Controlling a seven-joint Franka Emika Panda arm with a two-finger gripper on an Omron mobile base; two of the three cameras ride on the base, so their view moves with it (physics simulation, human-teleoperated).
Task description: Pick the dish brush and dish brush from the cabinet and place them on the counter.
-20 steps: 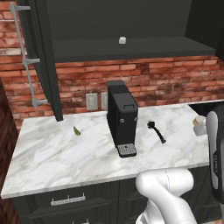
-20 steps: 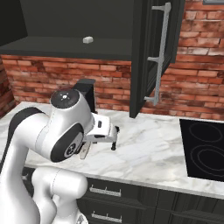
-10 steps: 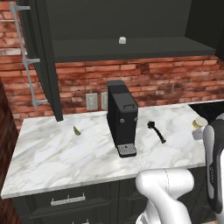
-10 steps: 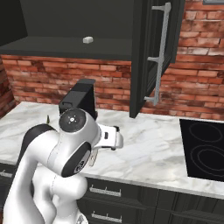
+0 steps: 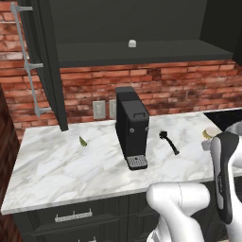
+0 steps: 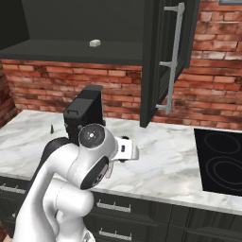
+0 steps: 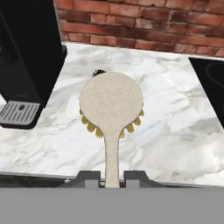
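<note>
In the hand view my gripper [image 7: 112,177] is shut on the cream handle of a dish brush [image 7: 111,103]. Its round tan head with yellow bristles points away over the white marble counter [image 7: 175,118]. The black dish brush [image 5: 168,141] lies on the counter right of the coffee machine; its bristly tip [image 7: 99,72] peeks out behind the cream head. The cream brush's head [image 5: 209,133] also shows past my forearm in the left base view. The dark cabinet [image 5: 142,52] stands open above, its door [image 6: 163,56] swung out.
A black coffee machine [image 5: 131,126] stands mid-counter, close to the left of the held brush [image 7: 26,57]. A small white block [image 5: 132,43] sits on the cabinet shelf. A black cooktop [image 6: 222,160] lies at the counter's right end. A small green item [image 5: 82,141] lies at the left.
My arm has shifted only slightly over the counter's front, with the cream brush still in the gripper. The black brush has stayed where it lies.
</note>
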